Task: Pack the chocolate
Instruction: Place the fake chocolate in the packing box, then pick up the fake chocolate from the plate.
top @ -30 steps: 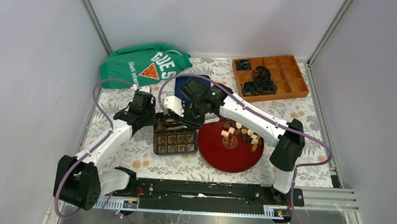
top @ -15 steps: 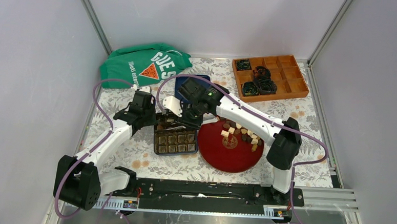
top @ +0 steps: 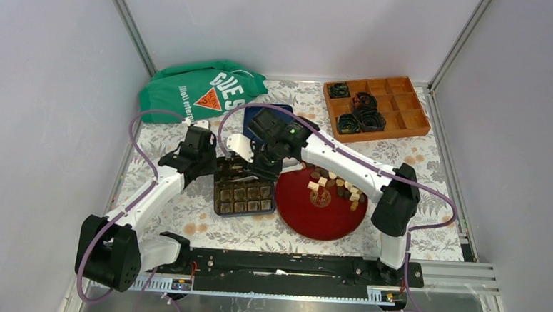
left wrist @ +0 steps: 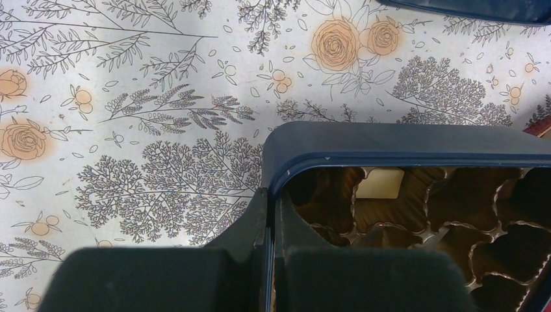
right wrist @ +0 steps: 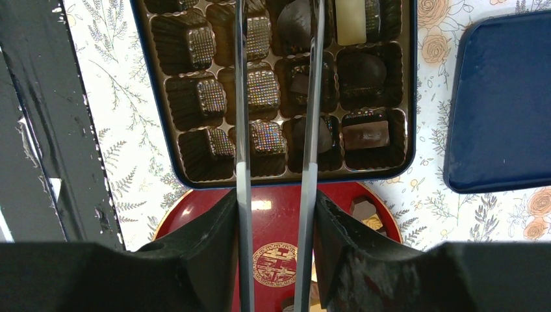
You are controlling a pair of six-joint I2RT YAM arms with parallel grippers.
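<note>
The chocolate box point(top: 241, 192), dark blue with a brown cell insert, lies left of the red plate point(top: 306, 213). Several loose chocolate pieces point(top: 338, 187) lie on the plate's far right part. My left gripper point(top: 214, 168) is shut on the box's rim point(left wrist: 403, 140) at its far left corner; a cream piece point(left wrist: 380, 183) shows in a cell. My right gripper point(right wrist: 278, 39) is open, its long grey fingers point(right wrist: 242, 97) over the box's cells point(right wrist: 279, 84); their tips run off the top edge. Several dark pieces point(right wrist: 362, 68) and one cream piece point(right wrist: 351, 13) sit in cells.
The dark blue lid point(right wrist: 500, 104) lies beyond the box, half under my right arm point(top: 317, 147). A green bag point(top: 202, 88) lies at the back left. An orange compartment tray point(top: 407, 106) with black coiled cables point(top: 362, 110) stands at the back right.
My right arm has shifted slightly left, its gripper further over the box. The left gripper and the box have not moved.
</note>
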